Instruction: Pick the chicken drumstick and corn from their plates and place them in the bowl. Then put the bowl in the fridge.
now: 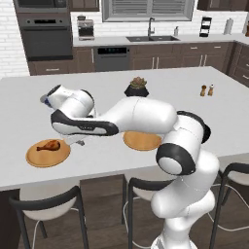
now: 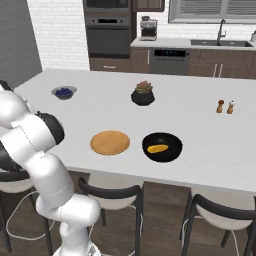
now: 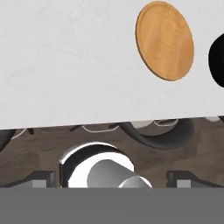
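The chicken drumstick point(image 1: 48, 145) lies on a tan wooden plate point(image 1: 34, 158) at the counter's near left. My gripper point(image 1: 76, 141) hangs low just right of that plate, under the folded arm. In the hand view its fingertips point(image 3: 43, 178) stand wide apart and open with nothing between them. A second wooden plate point(image 2: 110, 143) point(image 1: 142, 141) point(image 3: 165, 40) is bare. The yellow corn point(image 2: 158, 149) rests in a black round dish point(image 2: 172, 141) to its right. The small bowl of blueberries sits at the far left of the counter. A grey brick wall rises at the left.
A black faceted pot with a plant point(image 2: 143, 95) point(image 1: 138, 87) stands mid-counter. Two small shakers point(image 2: 225, 106) point(image 1: 206, 90) are at the right. Dark stools point(image 2: 107, 192) line the counter's near edge. A wall oven point(image 1: 46, 36) and a sink point(image 1: 151, 38) are at the back.
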Controlling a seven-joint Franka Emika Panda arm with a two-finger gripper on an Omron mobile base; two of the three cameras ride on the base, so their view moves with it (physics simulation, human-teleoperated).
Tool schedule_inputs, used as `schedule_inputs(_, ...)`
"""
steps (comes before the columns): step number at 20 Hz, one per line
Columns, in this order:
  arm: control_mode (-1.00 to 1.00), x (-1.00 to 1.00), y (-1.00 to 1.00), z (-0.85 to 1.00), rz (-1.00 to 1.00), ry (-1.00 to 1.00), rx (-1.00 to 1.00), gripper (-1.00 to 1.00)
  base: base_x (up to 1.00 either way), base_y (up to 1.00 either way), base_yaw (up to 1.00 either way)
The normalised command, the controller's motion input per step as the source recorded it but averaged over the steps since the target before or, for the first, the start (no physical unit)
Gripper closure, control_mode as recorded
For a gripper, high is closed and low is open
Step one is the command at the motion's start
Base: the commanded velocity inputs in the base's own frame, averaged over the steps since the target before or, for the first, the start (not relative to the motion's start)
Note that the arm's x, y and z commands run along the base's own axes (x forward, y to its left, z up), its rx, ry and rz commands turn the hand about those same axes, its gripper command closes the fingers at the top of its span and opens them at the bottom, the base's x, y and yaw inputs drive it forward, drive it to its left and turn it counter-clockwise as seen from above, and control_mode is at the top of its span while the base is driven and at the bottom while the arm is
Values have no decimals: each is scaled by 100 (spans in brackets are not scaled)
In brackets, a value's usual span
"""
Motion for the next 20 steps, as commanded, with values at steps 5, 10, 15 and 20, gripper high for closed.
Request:
schedule_inputs(5,-100,12,9,-1,22,0,16,-100,0,0,0)
schedule_inputs(10,-100,13,0,0,28,0,23,-100,0,0,0)
schedule_inputs(15,-100,51,0,-1,37,5,20,-100,0,0,0)
schedule_inputs(20,-100,58,22,-21,42,5,14,-100,0,0,0)
